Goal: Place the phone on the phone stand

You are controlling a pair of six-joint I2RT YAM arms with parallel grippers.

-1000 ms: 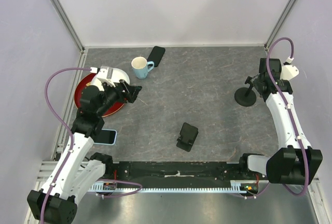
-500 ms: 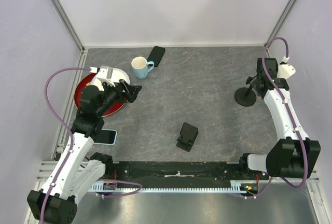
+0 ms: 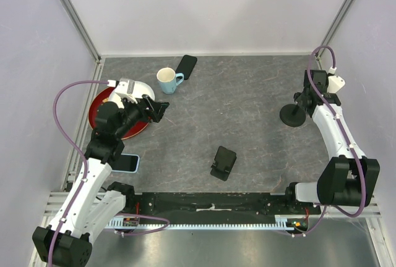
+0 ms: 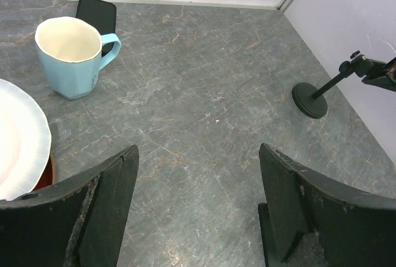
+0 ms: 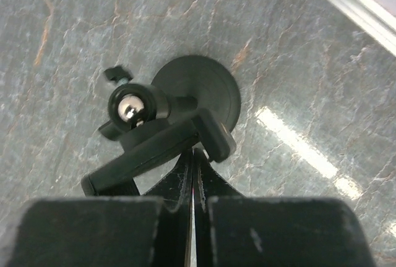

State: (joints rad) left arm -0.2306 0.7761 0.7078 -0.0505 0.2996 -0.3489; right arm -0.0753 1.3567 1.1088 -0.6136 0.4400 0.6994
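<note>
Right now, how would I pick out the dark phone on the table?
Look to the table's far edge, left of centre, where a light blue mug stands. The dark phone lies flat just behind the mug's handle. It is all black, unlike the light blue phone at the table's near left.

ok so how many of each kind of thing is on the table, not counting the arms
phones: 2 (black phone, light blue phone)
stands: 2 (round-base stand, folding stand)
plates: 2 (red plate, white plate)
mugs: 1 (light blue mug)
total: 7
</note>
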